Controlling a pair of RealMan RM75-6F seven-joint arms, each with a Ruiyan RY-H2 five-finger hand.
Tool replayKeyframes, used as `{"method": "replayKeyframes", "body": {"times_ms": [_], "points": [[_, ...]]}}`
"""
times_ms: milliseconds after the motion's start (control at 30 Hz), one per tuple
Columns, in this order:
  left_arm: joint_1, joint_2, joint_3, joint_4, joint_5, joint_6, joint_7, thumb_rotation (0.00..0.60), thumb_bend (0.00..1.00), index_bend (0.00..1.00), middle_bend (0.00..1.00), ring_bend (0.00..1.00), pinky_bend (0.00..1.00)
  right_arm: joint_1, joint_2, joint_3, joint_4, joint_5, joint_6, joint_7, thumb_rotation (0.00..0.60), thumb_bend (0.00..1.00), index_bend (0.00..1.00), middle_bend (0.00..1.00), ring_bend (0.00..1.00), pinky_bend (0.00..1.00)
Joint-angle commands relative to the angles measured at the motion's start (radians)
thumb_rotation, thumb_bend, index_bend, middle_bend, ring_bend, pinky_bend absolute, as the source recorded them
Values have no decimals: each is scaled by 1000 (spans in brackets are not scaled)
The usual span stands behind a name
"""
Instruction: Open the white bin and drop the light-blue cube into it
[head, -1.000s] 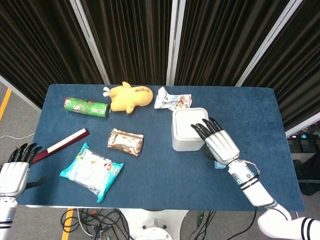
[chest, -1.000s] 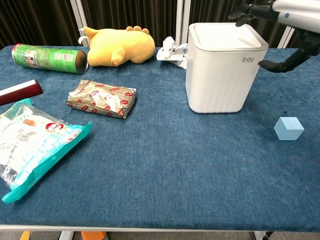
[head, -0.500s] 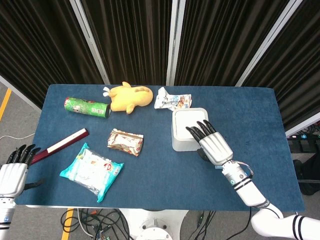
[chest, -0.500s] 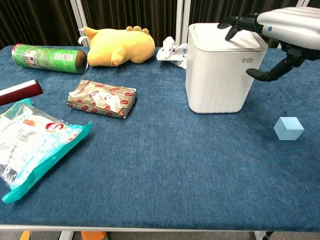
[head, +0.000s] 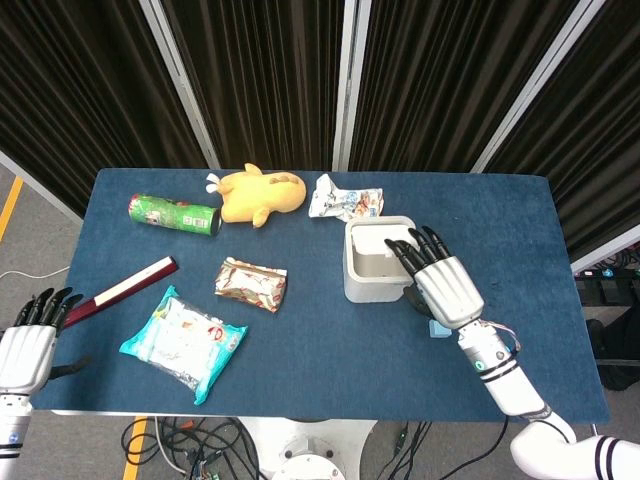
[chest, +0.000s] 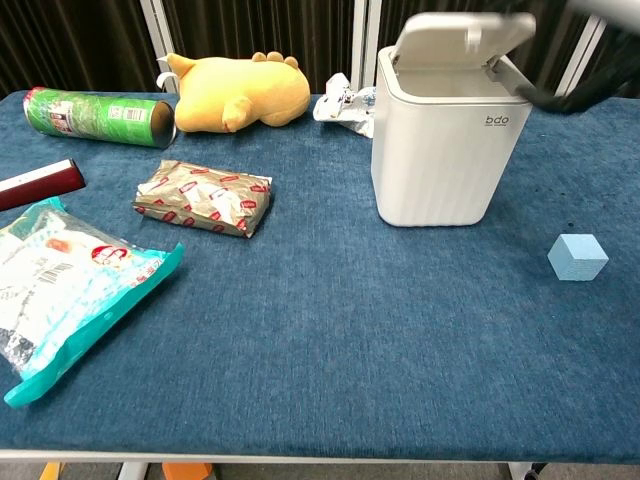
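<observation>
White lid (chest: 462, 38) is up — in the chest view it stands tilted above the white bin (chest: 445, 150), and from the head view I can see down into the bin's pale inside. So the opening half looks done, as far as I can judge.

My right hand (head: 440, 285) hovers over the bin's near right corner, fingers (head: 410, 250) spread and reaching over the rim, holding nothing. I can't tell whether they touch the bin. In the chest view that hand is only a blur at the top right edge, so no help there.

Light-blue cube (chest: 578, 257) sits on the blue table (chest: 330, 330), to the right of the bin and apart from it, nearer my side. In the head view it's mostly hidden under my right hand, just a corner peeking out (head: 438, 327).

Left hand (head: 28, 340) hangs off the table's left edge, fingers extended side by side, empty.

What's left, I'd say: bring the right hand down to the cube, pick it up, carry it over the open mouth and let go. The lid has to stand open on its own while I do that — I'll watch it.
</observation>
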Motion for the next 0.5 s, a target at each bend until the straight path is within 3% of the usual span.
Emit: {"method": "replayKeyframes", "body": {"times_ms": [33, 267, 500], "points": [[-1, -1, 0, 0, 1, -1, 0, 600, 0, 142, 92, 26, 143, -73, 77, -22, -48, -51, 82, 57, 600, 338, 0, 110, 0, 0], [-3, -3, 2, -7, 4, -3, 13, 600, 0, 142, 92, 26, 143, -165, 105, -135, -21, -105, 115, 116, 600, 336, 0, 110, 0, 0], [-1, -13, 4, 4, -3, -10, 9, 600, 0, 142, 92, 26, 143, -181, 45, -200, 72, -36, 3, 112, 600, 329, 0, 147, 0, 0]]}}
